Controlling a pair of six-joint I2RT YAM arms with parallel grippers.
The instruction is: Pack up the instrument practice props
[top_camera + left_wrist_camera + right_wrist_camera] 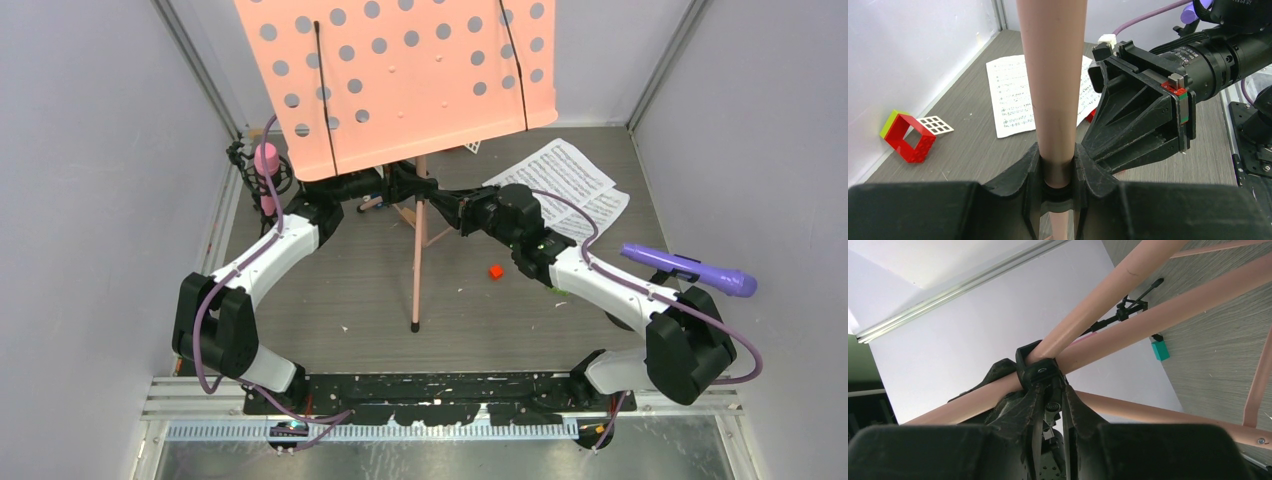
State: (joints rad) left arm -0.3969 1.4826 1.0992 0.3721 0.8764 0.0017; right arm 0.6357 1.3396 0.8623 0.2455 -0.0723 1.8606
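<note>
The pink perforated music rack (pixel 400 70) stands on its tripod legs at the back middle. My left gripper (pixel 385 186) is shut on its pink pole (pixel 1052 85) just under the desk, fingers (pixel 1020 172) on both sides. My right gripper (pixel 436 197) meets it from the right and is shut on the small knob of the black collar (pixel 1039 370) where the legs (pixel 1158 315) join. White sheet-music pages (pixel 562 180) lie at the back right. A pink microphone (pixel 266 162) sits in a black mount at the left wall. A purple microphone (pixel 690 268) rests by the right arm.
A small red block (pixel 495 271) lies on the table right of the pole. A red and yellow-green block frame (pixel 907 136) and a white grid piece (pixel 935 124) lie near the wall. A teal block (pixel 1160 350) sits by a black mic mount (pixel 1128 310). Walls close in on both sides.
</note>
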